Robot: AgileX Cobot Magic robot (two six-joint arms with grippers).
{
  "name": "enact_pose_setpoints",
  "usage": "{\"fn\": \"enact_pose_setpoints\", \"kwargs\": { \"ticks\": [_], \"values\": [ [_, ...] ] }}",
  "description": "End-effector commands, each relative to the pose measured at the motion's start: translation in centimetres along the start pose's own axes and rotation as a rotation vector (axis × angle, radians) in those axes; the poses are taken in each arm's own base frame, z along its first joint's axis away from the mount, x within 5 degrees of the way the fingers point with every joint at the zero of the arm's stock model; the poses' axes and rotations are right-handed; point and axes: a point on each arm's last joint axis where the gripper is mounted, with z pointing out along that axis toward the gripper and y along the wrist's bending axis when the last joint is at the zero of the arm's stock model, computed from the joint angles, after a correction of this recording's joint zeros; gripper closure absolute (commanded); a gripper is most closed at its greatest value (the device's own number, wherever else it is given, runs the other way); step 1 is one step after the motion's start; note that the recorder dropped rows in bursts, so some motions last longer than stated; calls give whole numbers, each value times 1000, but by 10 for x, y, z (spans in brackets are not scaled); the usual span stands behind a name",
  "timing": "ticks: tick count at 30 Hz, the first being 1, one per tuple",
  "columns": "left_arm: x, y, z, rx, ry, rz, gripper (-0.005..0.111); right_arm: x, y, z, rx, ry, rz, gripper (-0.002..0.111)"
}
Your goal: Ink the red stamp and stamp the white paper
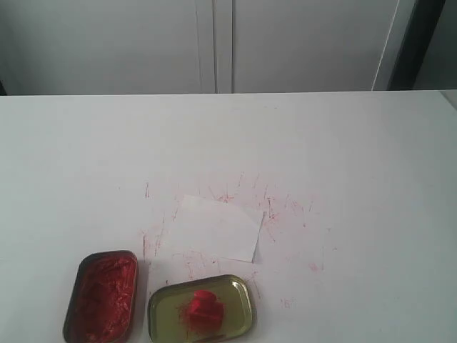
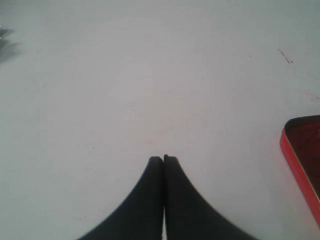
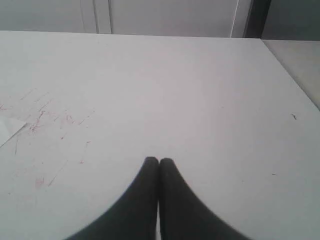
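No readable text, label or number anywhere.

Left gripper [image 2: 163, 159]: black fingers pressed together tip to tip, nothing between them, hanging above the surface. Right gripper [image 3: 159, 161]: same pose, fingers closed flush, empty. Neither arm shows in the exterior view.

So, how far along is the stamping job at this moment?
Nothing looks done yet: the white paper shows no print. Nothing is in hand: the left claw and the right claw are both shut and empty. The red stamp seems to lie in the gold tray. Left: grasp it, press it in the ink tin, stamp the paper.
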Motion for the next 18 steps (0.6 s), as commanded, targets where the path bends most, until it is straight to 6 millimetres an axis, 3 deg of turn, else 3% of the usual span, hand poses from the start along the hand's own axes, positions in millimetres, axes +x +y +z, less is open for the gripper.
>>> {"fn": "enact_pose_setpoints", "kwargs": {
  "ticks": [1,18],
  "values": [
    [1,0,0,-1,0,-3,107,0,0,0,-3,-14,0,108],
    [1,0,0,-1,0,-3,107,-4,0,0,-5,-54,18,108]
  ]
}}
